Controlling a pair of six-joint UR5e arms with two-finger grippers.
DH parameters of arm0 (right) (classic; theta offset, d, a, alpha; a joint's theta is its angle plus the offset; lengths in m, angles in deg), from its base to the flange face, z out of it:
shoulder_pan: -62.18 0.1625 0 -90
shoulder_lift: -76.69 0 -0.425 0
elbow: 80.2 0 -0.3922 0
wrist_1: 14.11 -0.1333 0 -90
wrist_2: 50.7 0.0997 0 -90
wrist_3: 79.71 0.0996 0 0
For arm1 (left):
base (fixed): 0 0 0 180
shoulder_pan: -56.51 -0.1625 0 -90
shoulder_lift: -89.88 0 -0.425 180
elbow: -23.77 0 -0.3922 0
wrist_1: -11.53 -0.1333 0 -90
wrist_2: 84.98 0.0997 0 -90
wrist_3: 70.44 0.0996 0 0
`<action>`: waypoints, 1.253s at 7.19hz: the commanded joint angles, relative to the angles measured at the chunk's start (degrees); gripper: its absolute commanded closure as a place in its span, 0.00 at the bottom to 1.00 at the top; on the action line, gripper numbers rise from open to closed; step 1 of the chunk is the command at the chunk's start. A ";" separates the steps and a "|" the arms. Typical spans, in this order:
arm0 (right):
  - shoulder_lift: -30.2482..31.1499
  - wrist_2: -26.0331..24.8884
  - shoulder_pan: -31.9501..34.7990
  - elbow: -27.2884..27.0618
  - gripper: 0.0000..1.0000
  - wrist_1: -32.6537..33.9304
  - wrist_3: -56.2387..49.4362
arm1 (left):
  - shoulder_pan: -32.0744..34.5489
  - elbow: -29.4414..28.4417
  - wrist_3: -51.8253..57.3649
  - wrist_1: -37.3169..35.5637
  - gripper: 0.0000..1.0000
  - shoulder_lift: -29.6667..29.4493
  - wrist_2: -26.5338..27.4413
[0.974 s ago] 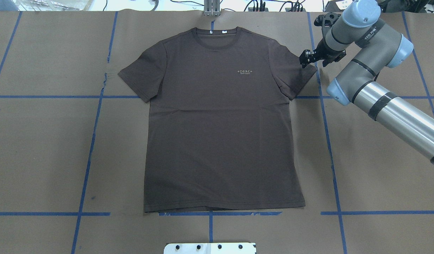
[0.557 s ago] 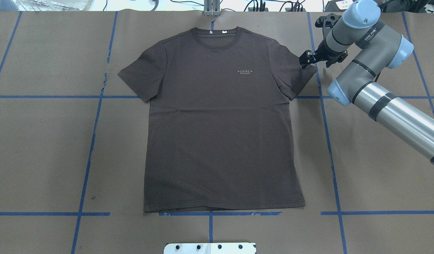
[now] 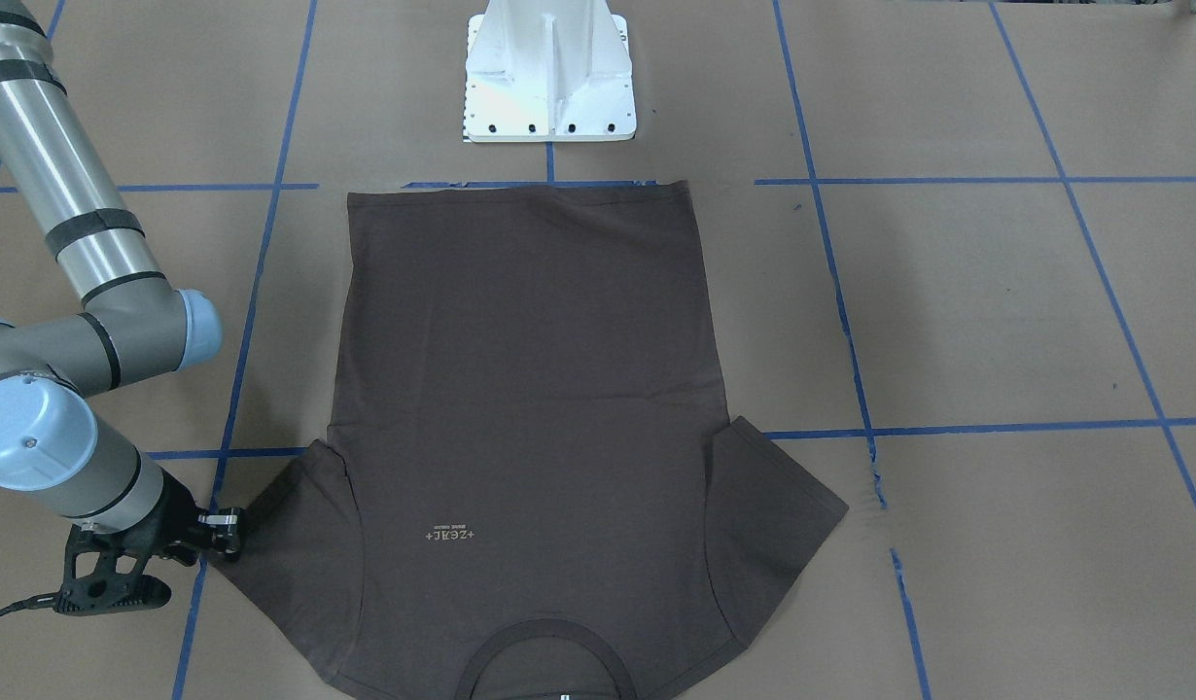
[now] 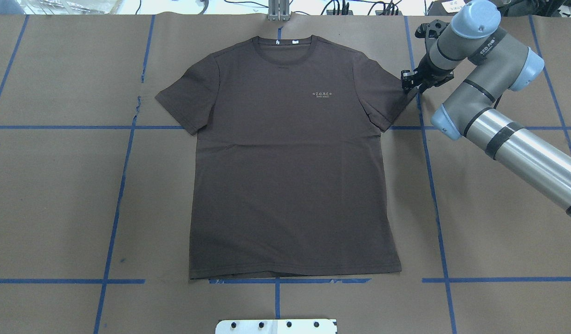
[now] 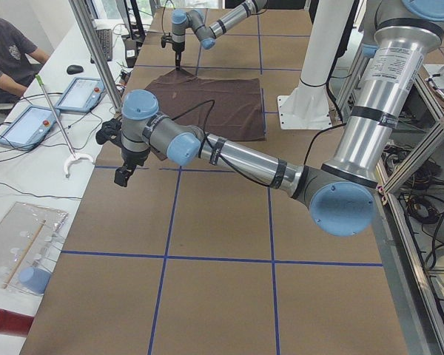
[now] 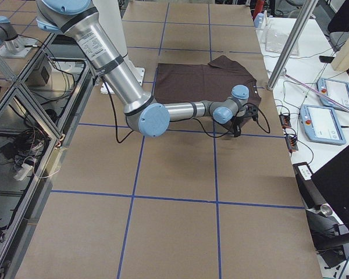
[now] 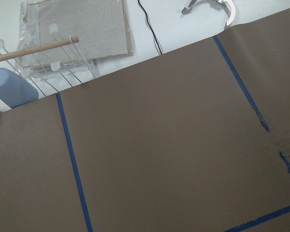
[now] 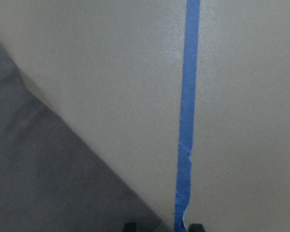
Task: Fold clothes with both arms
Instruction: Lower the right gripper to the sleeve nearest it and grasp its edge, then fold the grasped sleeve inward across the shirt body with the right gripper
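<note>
Fingers open at the sleeve's edge

My right fingers [image 4: 409, 83] are parted and hold nothing. In the right wrist view the two fingertips [image 8: 130, 226] stand apart at the bottom of the frame. The slanting edge of the sleeve [image 4: 387, 97] runs down into the gap between them, and a blue tape line [image 8: 186, 121] runs just beside that edge. From overhead, the fingers sit right at the sleeve's outer corner, low over the table [image 4: 58, 185]. I cannot tell whether they touch the cloth.

Behind them my right arm [image 4: 499, 134] reaches in over bare brown paper from the table's right side.

The T-shirt [image 4: 290, 162] lies flat and face up in the middle. Its collar [image 4: 285, 46] points away from me and its hem [image 4: 295, 273] lies along the tape line nearest my white base [image 3: 549, 73]. Both sleeves are spread outward. Brown paper shows on every side of the shirt, with wide stretches left and right of it.

My left fingers [image 5: 122, 176] show only in the side view, hanging point-down above the paper, well apart from the shirt. They are wide open.
</note>
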 commanded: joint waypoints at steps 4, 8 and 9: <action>-1.11 2.38 2.28 -3.22 1.00 -0.17 0.16 | 0.01 -0.60 -0.03 -0.01 0.00 -0.76 0.00; -8.65 1.44 -2.50 -7.02 1.00 0.98 6.09 | 0.01 -0.70 -0.03 -0.09 0.00 -0.85 0.09; -9.98 -4.84 -6.37 -6.76 1.00 0.89 7.01 | 0.01 -0.96 -0.03 -0.09 0.00 -0.94 0.09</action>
